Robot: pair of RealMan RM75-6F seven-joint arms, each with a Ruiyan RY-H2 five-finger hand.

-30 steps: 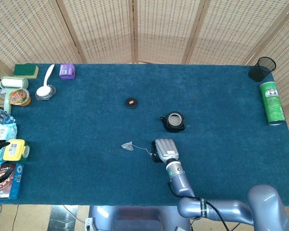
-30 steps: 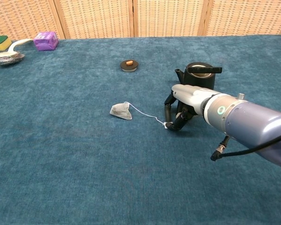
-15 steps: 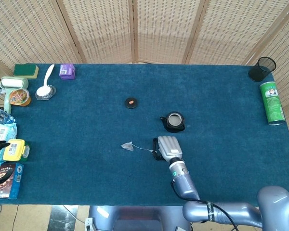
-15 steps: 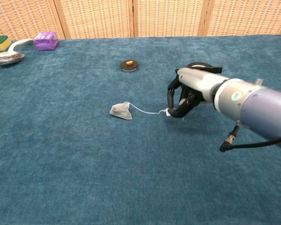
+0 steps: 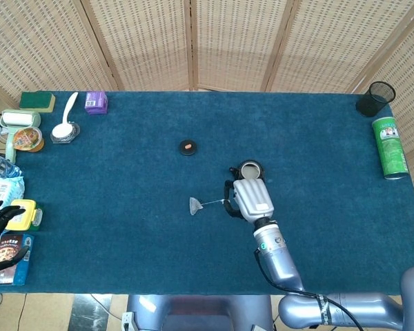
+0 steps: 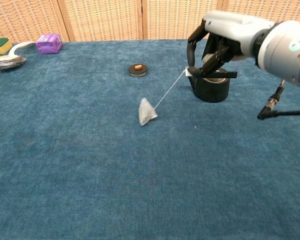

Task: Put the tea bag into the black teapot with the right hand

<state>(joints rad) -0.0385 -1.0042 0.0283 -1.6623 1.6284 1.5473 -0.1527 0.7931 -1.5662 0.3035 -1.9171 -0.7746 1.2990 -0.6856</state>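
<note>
Tea bag dangling by its string.
Right hand pinches the tag (other fingers curled), in front of black teapot; lid sits apart on blue cloth.

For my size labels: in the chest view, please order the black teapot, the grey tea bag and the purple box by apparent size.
1. black teapot
2. purple box, though it stands farther from the camera
3. grey tea bag, close to the box, so this ranking is unsure

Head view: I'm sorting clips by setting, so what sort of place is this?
Probably a staged indoor test table: blue cloth, woven screens behind, and assorted household items like a teapot and sponge.
</note>
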